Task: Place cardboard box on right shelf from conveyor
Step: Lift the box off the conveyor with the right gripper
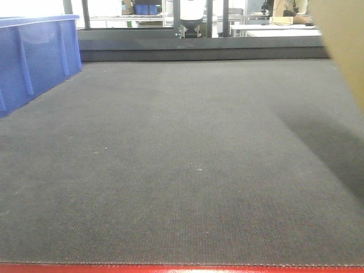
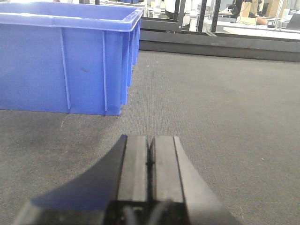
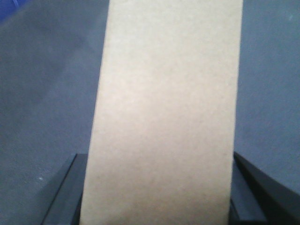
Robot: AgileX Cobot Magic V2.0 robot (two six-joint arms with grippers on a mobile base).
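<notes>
1 dark grey conveyor (image 1: 182, 170), red-edged, filling the view. 1 blue bin (image 2: 65, 61) standing on it at far left. 1 tan cardboard box (image 3: 164, 117), clamped between the right jaws, at the belt's right side. Near the bin, left jaws pressed together, empty.

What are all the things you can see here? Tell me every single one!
cardboard box: one, tan-brown, held in the right hand, at the belt's right side.
blue bin: one, blue plastic, standing on the belt at the left.
conveyor: one, dark grey belt with a red front edge, under the bin.
tables: number unclear, white, far behind the belt.
left hand: one, black, shut and empty, low over the belt near the bin.
right hand: one, black, shut on the cardboard box.
</notes>
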